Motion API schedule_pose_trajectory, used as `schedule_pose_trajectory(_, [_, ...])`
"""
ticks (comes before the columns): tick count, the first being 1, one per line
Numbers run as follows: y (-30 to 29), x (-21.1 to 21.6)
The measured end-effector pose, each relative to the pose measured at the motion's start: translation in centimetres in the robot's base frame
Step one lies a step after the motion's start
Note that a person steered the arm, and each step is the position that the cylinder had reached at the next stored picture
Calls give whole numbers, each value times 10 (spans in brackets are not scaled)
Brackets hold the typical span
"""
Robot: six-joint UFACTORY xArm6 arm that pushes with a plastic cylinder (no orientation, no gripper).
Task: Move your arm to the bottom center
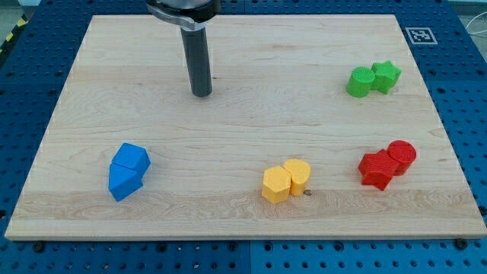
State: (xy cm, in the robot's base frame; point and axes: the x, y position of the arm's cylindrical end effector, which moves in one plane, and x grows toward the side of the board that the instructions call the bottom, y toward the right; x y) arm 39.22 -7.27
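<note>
My tip (202,93) rests on the wooden board (243,221) in its upper middle-left part, apart from every block. Two blue blocks (127,170) sit touching at the view's lower left. Two yellow blocks, a hexagon (275,185) and a heart (297,176), touch at the bottom centre, well below and right of my tip. Two red blocks (387,164) touch at the lower right. A green cylinder (361,81) and a green star (386,75) touch at the upper right.
The board lies on a blue perforated table (456,68). A black-and-white marker tag (419,35) is at the board's top right corner. The arm's dark mount (183,7) shows at the view's top edge.
</note>
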Motion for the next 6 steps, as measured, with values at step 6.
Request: schedule_pose_trajectory(6, [63,217])
